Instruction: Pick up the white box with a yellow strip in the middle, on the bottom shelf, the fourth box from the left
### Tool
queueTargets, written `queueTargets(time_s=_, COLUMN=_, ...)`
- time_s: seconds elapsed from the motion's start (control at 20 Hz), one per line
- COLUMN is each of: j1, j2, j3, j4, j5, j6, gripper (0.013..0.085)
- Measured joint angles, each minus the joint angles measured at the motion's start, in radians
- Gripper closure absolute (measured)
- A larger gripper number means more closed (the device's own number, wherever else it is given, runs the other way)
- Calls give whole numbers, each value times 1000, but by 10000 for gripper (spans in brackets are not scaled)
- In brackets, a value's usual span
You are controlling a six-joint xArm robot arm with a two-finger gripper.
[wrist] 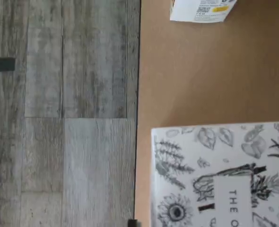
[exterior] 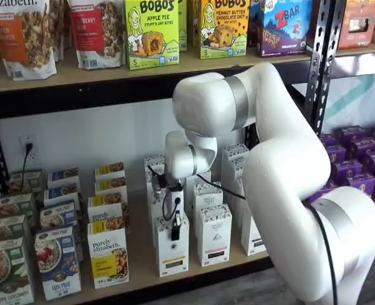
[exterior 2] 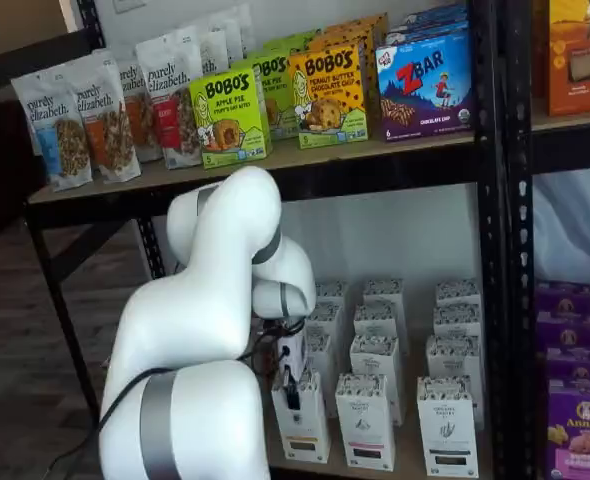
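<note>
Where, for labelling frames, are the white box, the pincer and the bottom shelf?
white box (exterior: 173, 254): a shelf view, front above yellow strip
pincer (exterior: 175, 230): a shelf view, between black fingers
bottom shelf (exterior: 140, 260): a shelf view, bare board

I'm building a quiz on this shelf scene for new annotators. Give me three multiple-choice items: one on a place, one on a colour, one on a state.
1. Where is the pincer?
A. At the upper shelf
B. At the top of the front white box on the bottom shelf
C. Among the purple boxes

2. What colour is the strip low on that box's front?
A. Red
B. Yellow
C. Blue

3. How is that box placed?
A. Lying flat
B. Tipped against the wall
C. Standing upright

Answers: B, the black fingers hang at its top in both shelf views; B, the strip shows yellow under the fingers; C, its base sits level on the board.
</note>
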Motion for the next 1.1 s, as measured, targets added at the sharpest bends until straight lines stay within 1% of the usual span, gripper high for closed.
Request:
queueTargets(time_s=0.05, j1=0, j2=0, j3=0, j4=3, j5=-1, j6=-2, gripper=330)
queueTargets(time_s=0.15, j1=1, j2=1, j3=0, j4=8, j5=-3, j6=-6, gripper=410)
queueTargets(time_s=0.2, j1=2, j2=2, j3=-1, j4=10, j5=-2, j6=-7, gripper=410)
queueTargets(time_s=0.25, j1=3, j2=2, j3=-2, j4=10, j5=-2, j6=-6, gripper=450)
queueTargets(time_s=0.6, j1=13, j2=1, j3=6, j4=-11, j5=-14, j6=22, gripper=450)
queueTargets(time_s=0.7, j1=16, j2=-6, j3=17, j4=-10, j5=-23, j6=24, gripper=450)
queueTargets(time_s=0.85, j1=20, j2=-20, j3=43, j4=4, j5=-40, j6=14, gripper=450)
queueTargets(time_s=0.9, j1=21, j2=-26, j3=52, j4=13, j5=-43, j6=8, gripper=490)
queueTargets(time_s=1.0, j1=23, j2=-30, j3=59, j4=16, j5=-45, j6=6, gripper=490)
queueTargets(time_s=1.1, j1=27, j2=-36, j3=70, j4=2, j5=-45, j6=22, gripper=490)
